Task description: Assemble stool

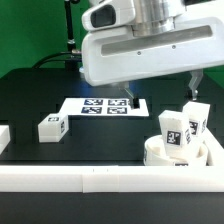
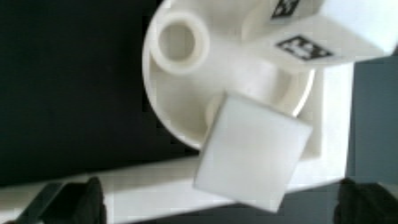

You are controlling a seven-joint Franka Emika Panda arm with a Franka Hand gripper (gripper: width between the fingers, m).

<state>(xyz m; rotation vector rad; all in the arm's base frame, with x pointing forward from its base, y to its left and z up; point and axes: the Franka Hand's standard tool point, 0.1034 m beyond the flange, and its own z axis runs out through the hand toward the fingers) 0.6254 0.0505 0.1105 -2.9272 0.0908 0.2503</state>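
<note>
Rail [image 1: 90, 178] is nearest in the exterior view, running across the front. Just behind it, on that view's right, the seat [image 1: 155, 156] lies flat with a front leg [image 1: 173, 132] and a back leg [image 1: 196, 122] upright on it, tags toward the camera. Loose leg [image 1: 52, 127] lies on the table [image 1: 30, 100], well apart, on that view's left. Marker board [image 1: 105, 105] sits farther back, centre. Gripper [image 1: 162, 92] hangs above the seat side, jaws spread wide, nothing held.

Wrist view adds what I can't see outside: the seat's hole [image 2: 178, 40], and the front leg's plain face [image 2: 249, 150] showing between the fingertips [image 2: 68, 200], touching neither.
</note>
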